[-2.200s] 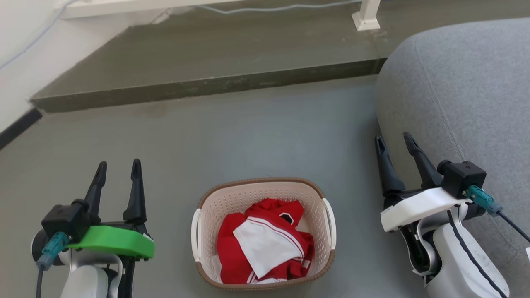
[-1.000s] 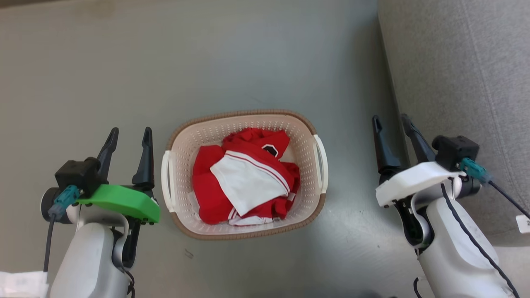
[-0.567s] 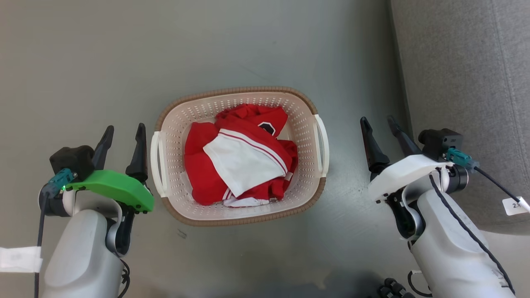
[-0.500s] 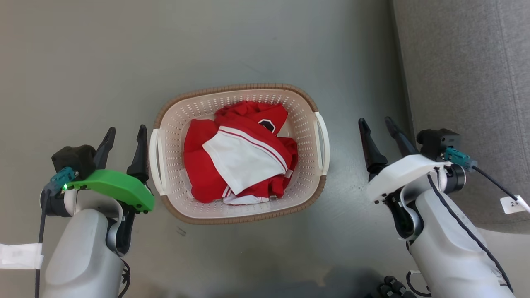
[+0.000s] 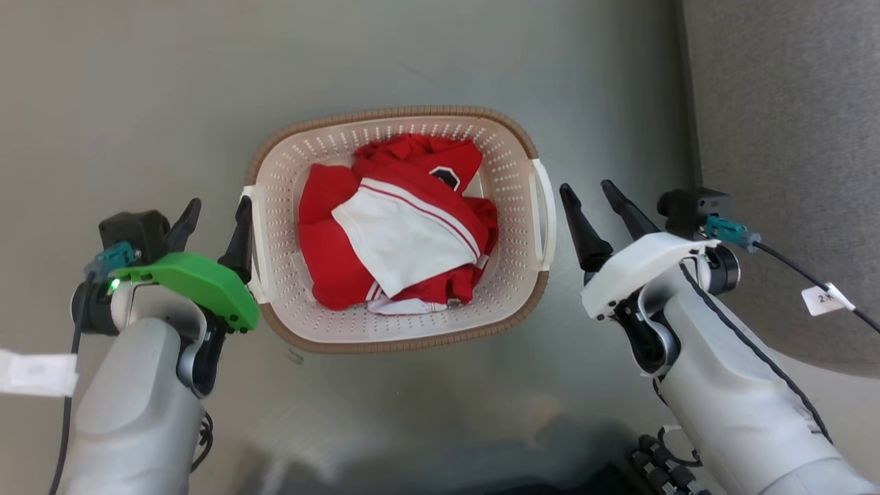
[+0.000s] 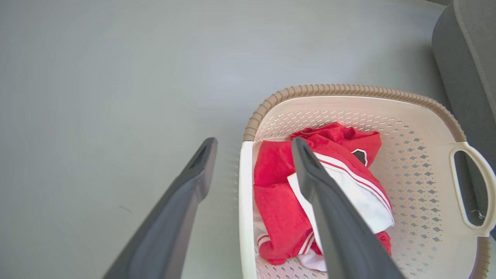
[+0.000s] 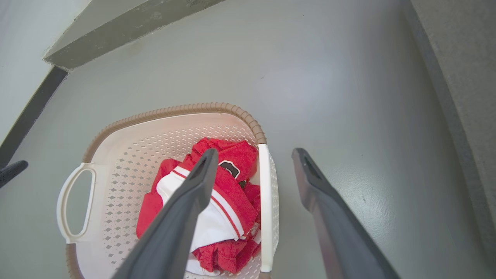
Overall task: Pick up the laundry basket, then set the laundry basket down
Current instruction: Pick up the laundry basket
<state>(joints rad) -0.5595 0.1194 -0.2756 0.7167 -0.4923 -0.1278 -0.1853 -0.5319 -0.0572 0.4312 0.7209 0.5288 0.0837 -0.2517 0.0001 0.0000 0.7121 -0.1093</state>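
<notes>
The laundry basket (image 5: 392, 113) sits on the grey floor (image 5: 137, 103) at the centre of the head view, with red and white clothes (image 5: 399, 234) heaped inside. At centre left, the left gripper (image 5: 218, 205) is spread wide, its inner finger just beside the basket's white handle. At centre right, the right gripper (image 5: 585, 187) is also spread wide, near the opposite handle, and a grey sofa (image 5: 790, 137) fills the right edge.

Laundry basket (image 5: 512, 206), upright on floor (image 5: 137, 103).
Cream perforated walls, brown woven-look rim, white side handles; I log it centre frame, upper half, holding red-and-white clothing (image 5: 399, 234).
</notes>
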